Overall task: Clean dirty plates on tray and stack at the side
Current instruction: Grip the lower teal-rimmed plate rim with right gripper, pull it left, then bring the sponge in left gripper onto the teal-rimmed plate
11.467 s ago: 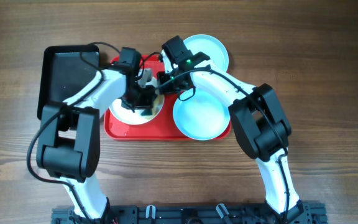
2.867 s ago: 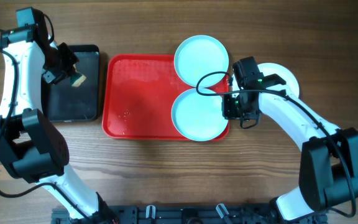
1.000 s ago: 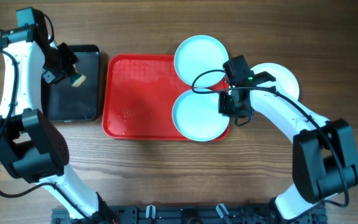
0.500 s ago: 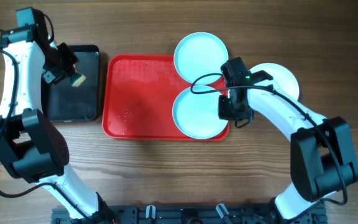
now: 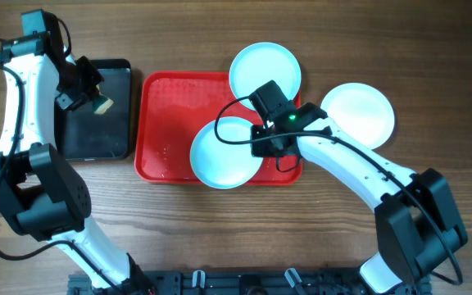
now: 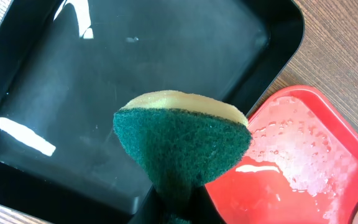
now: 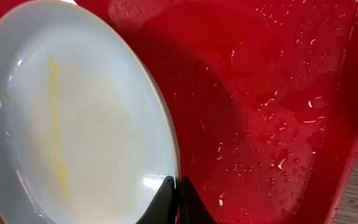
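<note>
My right gripper [image 7: 176, 196] is pressed together on the thin rim of a turquoise plate [image 7: 73, 124], and only the fingertips have it. That is the weak point. With so little rim between my fingers and the whole plate hanging off to one side, I judge it could swivel in the pinch or slide out, especially as the red tray [image 7: 278, 93] beneath it is beaded with water and the rim may be wet too.

A yellow smear [image 7: 53, 124] runs across the plate's face, so it is not clean. Stacking it now would put dirt on the pile.

In the overhead view the plate sits over the front part of the tray, its near edge reaching the tray's low rim. Dragging it could catch that rim and pull it from my grip. The second turquoise plate [image 5: 265, 74] lies near, over the tray's far edge, and a careless swing might knock it.

The cream-white plate [image 5: 357, 115] rests on the table [image 5: 433, 49] to the right, apart from the tray.

My left gripper [image 6: 176, 208] is clamped on a sponge [image 6: 182, 149] over the black tray [image 6: 104, 81], well apart from the plate.
</note>
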Available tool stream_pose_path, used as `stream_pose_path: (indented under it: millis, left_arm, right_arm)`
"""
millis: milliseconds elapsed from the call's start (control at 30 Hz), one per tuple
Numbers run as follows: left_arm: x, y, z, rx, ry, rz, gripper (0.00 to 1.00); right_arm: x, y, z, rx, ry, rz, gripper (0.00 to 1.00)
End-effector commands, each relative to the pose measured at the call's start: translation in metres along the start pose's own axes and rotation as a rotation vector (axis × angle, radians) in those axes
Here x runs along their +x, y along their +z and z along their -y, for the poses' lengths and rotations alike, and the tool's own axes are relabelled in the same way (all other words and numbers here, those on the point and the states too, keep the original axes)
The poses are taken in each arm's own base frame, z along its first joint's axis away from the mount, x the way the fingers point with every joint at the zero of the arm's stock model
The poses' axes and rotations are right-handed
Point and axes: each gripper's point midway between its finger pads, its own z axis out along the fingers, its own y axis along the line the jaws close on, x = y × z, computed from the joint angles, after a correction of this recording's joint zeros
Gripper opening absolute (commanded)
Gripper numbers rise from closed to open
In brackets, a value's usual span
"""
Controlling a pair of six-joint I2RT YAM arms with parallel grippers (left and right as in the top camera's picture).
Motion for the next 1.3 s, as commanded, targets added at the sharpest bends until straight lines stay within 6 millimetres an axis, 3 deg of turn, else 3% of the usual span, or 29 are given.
stream_pose_path:
  millis: [0,367,667,933,1000,1267]
  left_arm:
    - [0.000,0.000,-0.003,-0.014,0.012,0.003,0.04]
    - [0.000,0.000,-0.002,-0.013,0.012,0.003,0.04]
    - [-0.002,0.000,-0.002,-0.010,0.013,0.010,0.04]
    - [0.004,0.001,-0.001,-0.018,0.018,-0.010,0.04]
    - [0.007,0.001,0.004,-0.009,0.053,-0.018,0.04]
    - [0.035,0.004,0.048,0.049,0.277,-0.060,0.04]
  right_arm:
    - [-0.008,-0.001,-0.013,-0.056,0.113,0.011,0.04]
    - [-0.006,0.036,-0.035,-0.158,0.215,-0.064,0.04]
    - [-0.014,0.051,-0.049,-0.206,0.245,-0.047,0.04]
    - [-0.015,0.069,-0.069,-0.251,0.178,-0.036,0.32]
    - [-0.017,0.068,-0.071,-0.255,0.148,-0.028,0.36]
    - [-0.025,0.066,-0.072,-0.250,0.105,0.002,0.34]
